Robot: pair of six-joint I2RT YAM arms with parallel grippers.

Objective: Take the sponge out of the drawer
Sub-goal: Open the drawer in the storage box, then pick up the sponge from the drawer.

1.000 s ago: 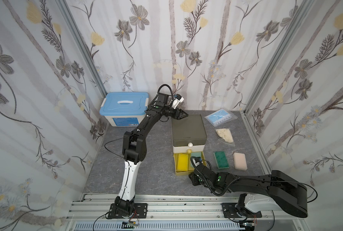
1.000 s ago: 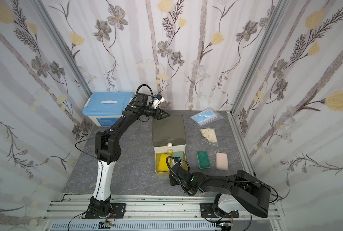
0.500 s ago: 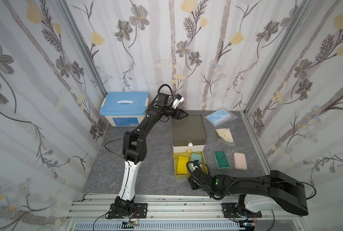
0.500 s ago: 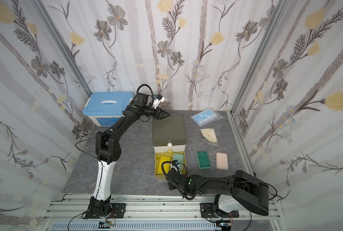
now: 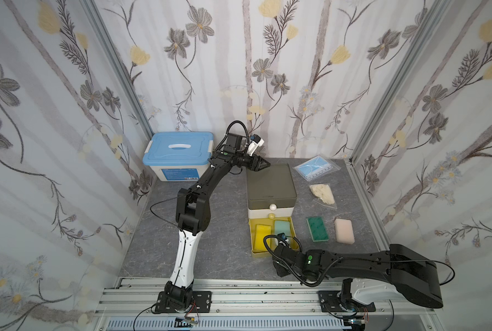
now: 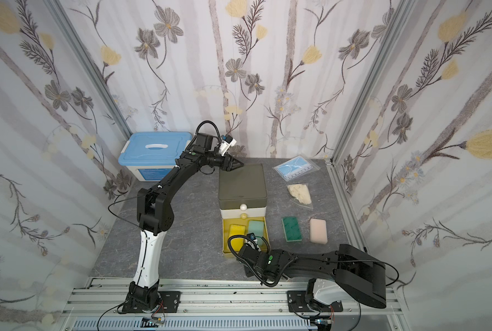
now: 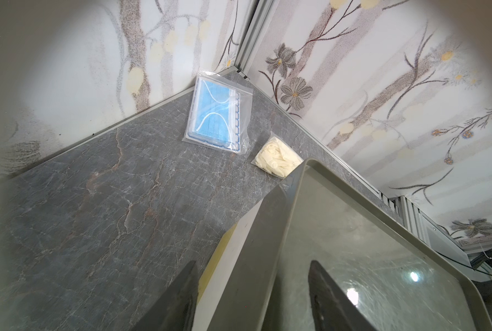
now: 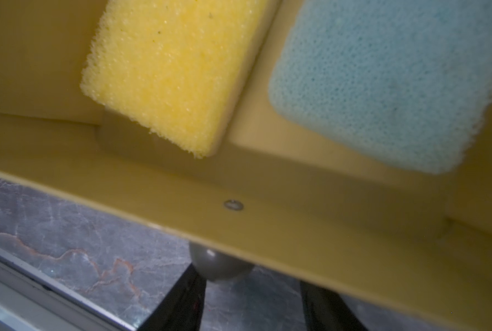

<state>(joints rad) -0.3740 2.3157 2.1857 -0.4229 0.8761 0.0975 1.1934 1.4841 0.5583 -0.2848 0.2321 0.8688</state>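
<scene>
**While the drawer stands open, both sponges lie inside it**

Though the right hand [image 8: 250, 282] sits at the front of the yellow drawer [image 5: 251, 238], from above its fingers are buried under its own wrist and cables. Only its wrist camera shows them: two dark fingers spread apart, wider than the grey knob [image 8: 219, 266] just ahead of them, their bases cut off by the frame edge. Whether either finger touches the knob I cannot tell.

Inside the drawer a yellow sponge [image 5: 260, 232] and a pale blue sponge [image 5: 282, 229] lie side by side, not touching. Up close, the far end of each is cropped and the blue one is blurred.

At the back of the bench [image 5: 224, 229], the left hand [image 5: 263, 165] is open at the rear corner of the olive cabinet [image 5: 270, 183], one finger over the lid, one down the side. Only the finger ends show in its wrist view.

A green scourer [image 5: 317, 228] and a pink sponge [image 5: 344, 231] lie on the bench right of the drawer, a bag of masks [image 5: 315, 169] and a bag of gloves [image 5: 322, 193] behind them.
</scene>
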